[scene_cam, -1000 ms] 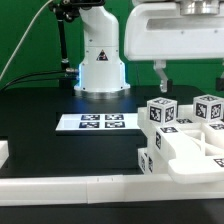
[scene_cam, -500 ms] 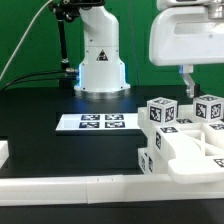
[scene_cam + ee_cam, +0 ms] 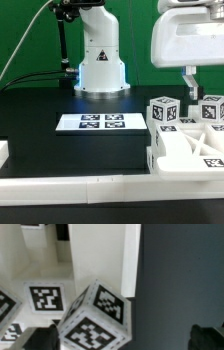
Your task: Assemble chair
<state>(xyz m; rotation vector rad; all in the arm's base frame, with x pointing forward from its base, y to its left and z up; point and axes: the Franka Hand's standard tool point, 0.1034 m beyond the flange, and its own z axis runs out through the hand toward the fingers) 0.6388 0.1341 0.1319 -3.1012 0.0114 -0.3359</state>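
Our fingers [image 3: 196, 84] stand fully spread and hold nothing, hovering just above the chair [image 3: 185, 140], which sits on the black counter [image 3: 60, 145] at the exterior view's right, against the low white rim wall [image 3: 70, 186]. If we descend off-centre, one finger could strike a tagged leg block [image 3: 98, 314] and topple or shove the stacked parts. Compared with a second ago, we sit further toward the exterior view's right, and the chair has shifted that way too.

Chair parts lower right, marker board centre

Chair parts [image 3: 185, 135] cluster at lower right of the exterior view on the table [image 3: 40, 110], against the rim wall [image 3: 70, 187]; marker board [image 3: 97, 122] lies centre frame, robot base [image 3: 100, 65] behind it.
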